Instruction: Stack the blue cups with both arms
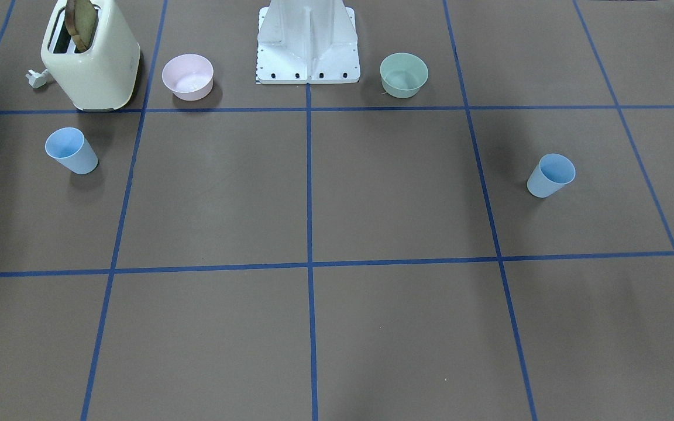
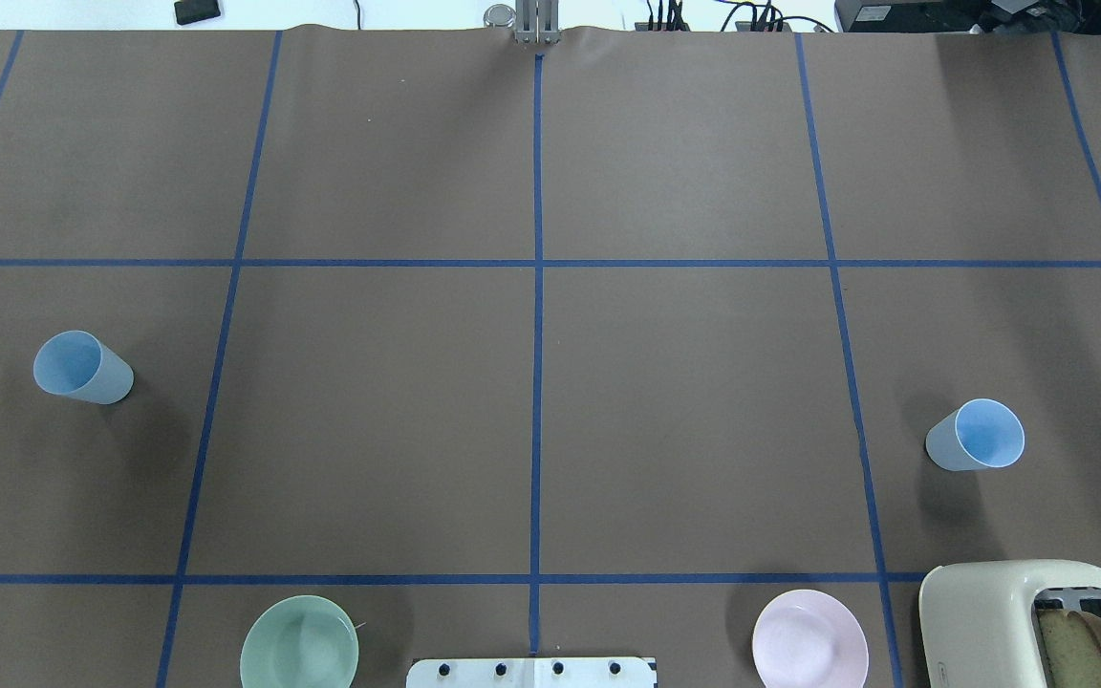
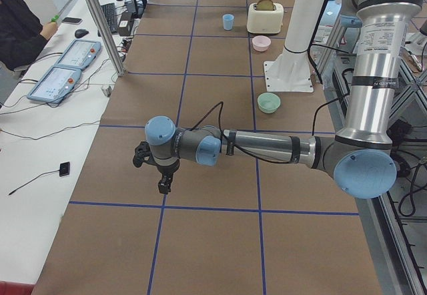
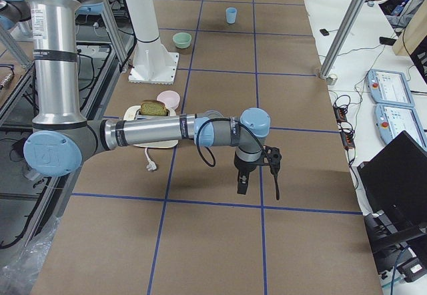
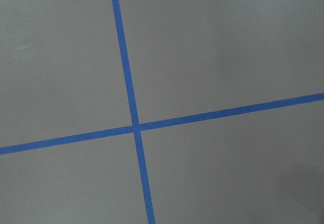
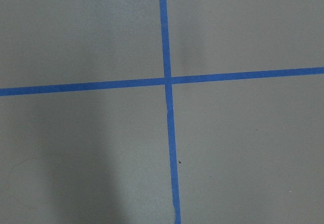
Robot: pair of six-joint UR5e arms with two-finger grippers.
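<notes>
Two smooth, tapered pale-blue plastic tumblers are standing upright, mouths up, on the matte brown table cover (image 2: 684,401) gridded with blue tape. The left-side cup (image 2: 82,368) is sitting at nine o'clock in the overhead view and the right-side cup (image 2: 976,437) at about four o'clock, well apart. A glossy cream toaster (image 2: 990,612) holding a bread slice (image 2: 1081,650), a pink bowl (image 2: 809,642) and a mint-green bowl (image 2: 299,648) are sitting along the six o'clock edge. The left gripper (image 3: 163,185) and right gripper (image 4: 242,185) are hanging fingers-down over the cover, gripping no cup. How far their fingers are spread cannot be told. Lettering is running along the grey tubes of the left arm (image 3: 375,61) and right arm (image 4: 48,41), too small to read.
</notes>
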